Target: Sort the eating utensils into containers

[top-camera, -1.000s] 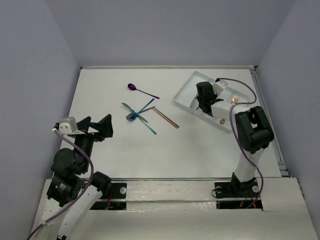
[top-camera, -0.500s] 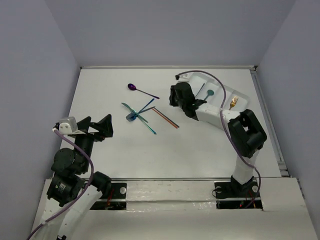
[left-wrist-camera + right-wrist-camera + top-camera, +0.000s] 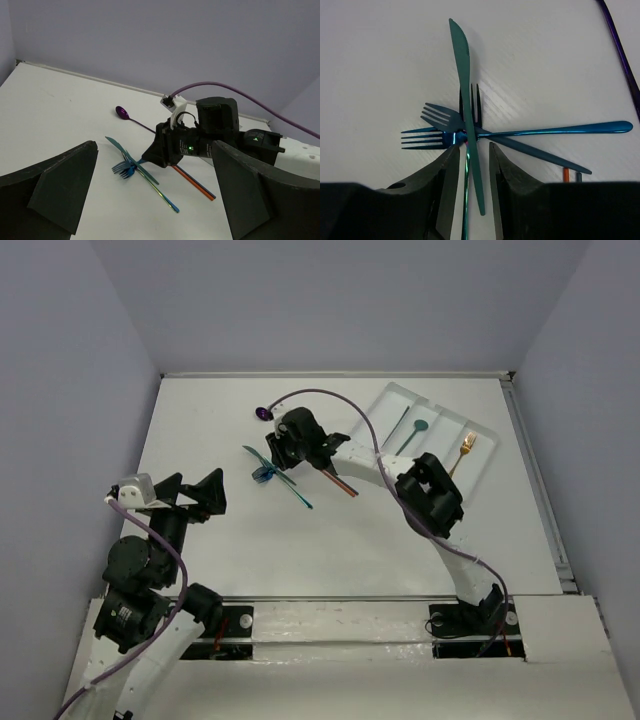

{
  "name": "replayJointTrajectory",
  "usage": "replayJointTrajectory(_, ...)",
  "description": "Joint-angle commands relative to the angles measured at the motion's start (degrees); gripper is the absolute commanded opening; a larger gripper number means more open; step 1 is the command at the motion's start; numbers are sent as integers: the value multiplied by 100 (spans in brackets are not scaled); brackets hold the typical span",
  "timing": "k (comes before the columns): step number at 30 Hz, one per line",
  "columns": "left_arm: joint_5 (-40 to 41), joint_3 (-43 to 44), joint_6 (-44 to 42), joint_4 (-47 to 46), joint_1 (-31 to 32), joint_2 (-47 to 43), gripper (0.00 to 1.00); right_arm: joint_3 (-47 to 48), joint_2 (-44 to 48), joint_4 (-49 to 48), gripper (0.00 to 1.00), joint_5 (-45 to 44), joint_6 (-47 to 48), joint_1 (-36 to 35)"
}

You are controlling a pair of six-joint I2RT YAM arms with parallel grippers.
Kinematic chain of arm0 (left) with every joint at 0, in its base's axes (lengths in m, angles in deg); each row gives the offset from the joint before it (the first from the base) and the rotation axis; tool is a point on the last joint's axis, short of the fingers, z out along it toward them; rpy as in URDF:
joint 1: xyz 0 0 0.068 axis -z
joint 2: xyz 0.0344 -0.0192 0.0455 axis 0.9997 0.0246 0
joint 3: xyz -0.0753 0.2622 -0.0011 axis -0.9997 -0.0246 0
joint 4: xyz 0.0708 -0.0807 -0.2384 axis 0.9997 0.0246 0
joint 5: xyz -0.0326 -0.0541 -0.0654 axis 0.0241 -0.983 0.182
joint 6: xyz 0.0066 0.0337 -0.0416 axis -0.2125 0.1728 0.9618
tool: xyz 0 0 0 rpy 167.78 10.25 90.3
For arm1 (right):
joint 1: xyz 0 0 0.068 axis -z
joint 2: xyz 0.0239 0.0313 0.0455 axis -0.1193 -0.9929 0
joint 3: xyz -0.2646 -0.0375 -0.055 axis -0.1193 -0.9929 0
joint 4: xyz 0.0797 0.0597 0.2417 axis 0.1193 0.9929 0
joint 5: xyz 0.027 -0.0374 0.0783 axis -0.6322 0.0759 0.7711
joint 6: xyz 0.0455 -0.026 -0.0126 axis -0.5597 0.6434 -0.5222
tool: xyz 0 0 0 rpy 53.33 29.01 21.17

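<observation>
My right gripper [image 3: 276,454] reaches left across the table and hangs low over a crossed pile of teal and blue utensils [image 3: 268,471]. In the right wrist view it is open [image 3: 471,150], its fingers either side of a teal knife [image 3: 464,75] and a thin iridescent handle. Two blue forks [image 3: 437,120] cross under the knife. A purple spoon [image 3: 264,413] lies behind the pile and orange and dark sticks [image 3: 336,478] to its right. The white tray [image 3: 440,418] holds a teal spoon [image 3: 417,428] and a gold fork [image 3: 466,448]. My left gripper [image 3: 200,496] is open and empty.
The left wrist view shows my right gripper [image 3: 167,150] over the knife [image 3: 120,150], the forks [image 3: 122,169], the sticks [image 3: 196,183] and the purple spoon [image 3: 121,111]. A purple cable [image 3: 330,398] arcs over the right arm. Grey walls enclose the table.
My right arm has swung left from over the tray to the utensil pile. The teal spoon now lies uncovered in the tray. The left arm has not moved.
</observation>
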Motion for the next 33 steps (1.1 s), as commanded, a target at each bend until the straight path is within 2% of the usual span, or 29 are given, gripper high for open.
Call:
replayJointTrajectory(1,-76,-15,-41,-269,-13,67,99,798,-340,642,36,311,286,-87)
replayJointTrajectory(8,-85,-15,-41,-278,-13,50,99,1580,-928,976,38,223,330,-87)
replayJointTrajectory(16,-68,-15,-50,-261,-13,15,99,1775,-1210,1091,40,364,286,-193)
replayJointTrajectory(21,-59,-15,-50,-269,-13,-12,99,1748,-1263,1029,31,250,251,-193)
replayJointTrajectory(24,-68,-15,-50,-261,-13,-12,99,1731,-1237,968,18,223,198,-193)
replayJointTrajectory(33,-59,-15,-41,-261,-13,-21,99,1354,-859,424,0,30,110,-193)
